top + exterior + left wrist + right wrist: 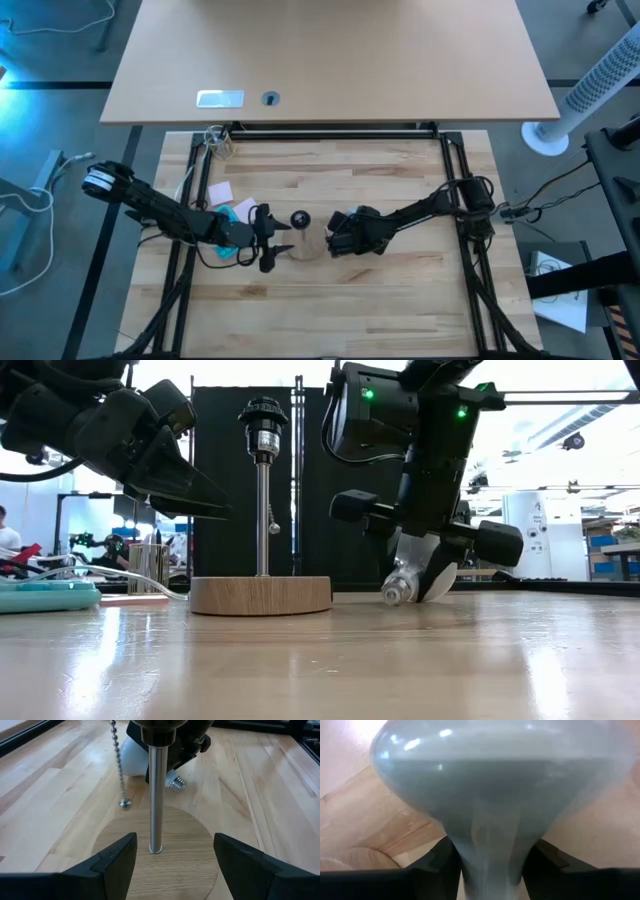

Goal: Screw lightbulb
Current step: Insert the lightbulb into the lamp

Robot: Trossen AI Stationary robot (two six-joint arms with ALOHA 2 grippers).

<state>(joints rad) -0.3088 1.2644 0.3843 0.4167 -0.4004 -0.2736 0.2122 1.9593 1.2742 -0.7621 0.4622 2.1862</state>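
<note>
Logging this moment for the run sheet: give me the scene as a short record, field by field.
lamp stand: wooden disc with a metal pole and black socket on top, upright on the table
lightbulb: lightbulb low at the table beside the disc, screw neck toward it, not in the socket
right claw: right claw shut on the lightbulb
left claw: left claw open, fingers either side of the pole
pull chain: bead chain hanging by the pole

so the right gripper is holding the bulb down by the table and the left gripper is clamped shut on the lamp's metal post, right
Not quite. The left gripper is open: in the left wrist view its fingers stand apart on either side of the metal post, touching nothing. The rest holds: the right gripper grips the bulb low by the table, beside the wooden base.
</note>
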